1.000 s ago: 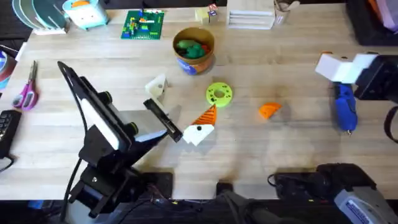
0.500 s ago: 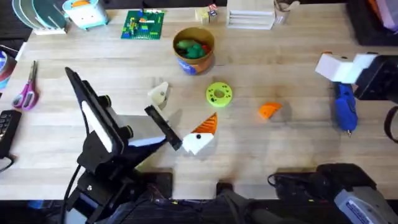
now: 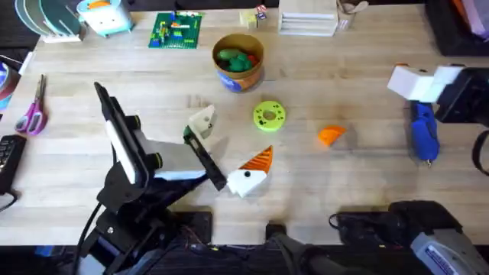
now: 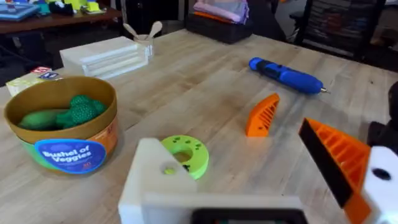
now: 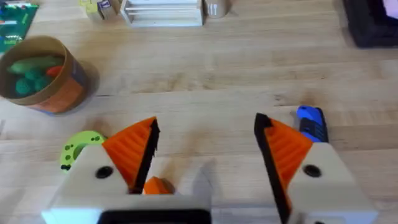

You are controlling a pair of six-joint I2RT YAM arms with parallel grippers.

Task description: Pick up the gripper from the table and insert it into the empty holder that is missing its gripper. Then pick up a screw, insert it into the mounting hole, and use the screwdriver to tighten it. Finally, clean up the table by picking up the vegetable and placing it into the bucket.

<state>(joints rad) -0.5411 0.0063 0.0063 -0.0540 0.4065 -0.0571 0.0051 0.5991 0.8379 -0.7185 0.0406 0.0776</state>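
While aiming at wedge (image 3: 331, 135) on worktop (image 3: 359, 179), keep right fingers (image 5: 202, 155) spread, descend squarely, straddle both flat faces, then pinch gently.

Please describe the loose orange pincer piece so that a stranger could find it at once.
On the wooden table, look right of the yellow-green disc and left of the blue screwdriver. The small orange wedge lies there alone, with no white mount attached.

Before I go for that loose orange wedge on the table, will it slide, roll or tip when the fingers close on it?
The orange wedge looks like rigid ribbed plastic, probably light, so a nudge may skate it across the smooth table. It stands on its base edge, so rolling seems unlikely. Its tapered shape might squirt out of a pinch.
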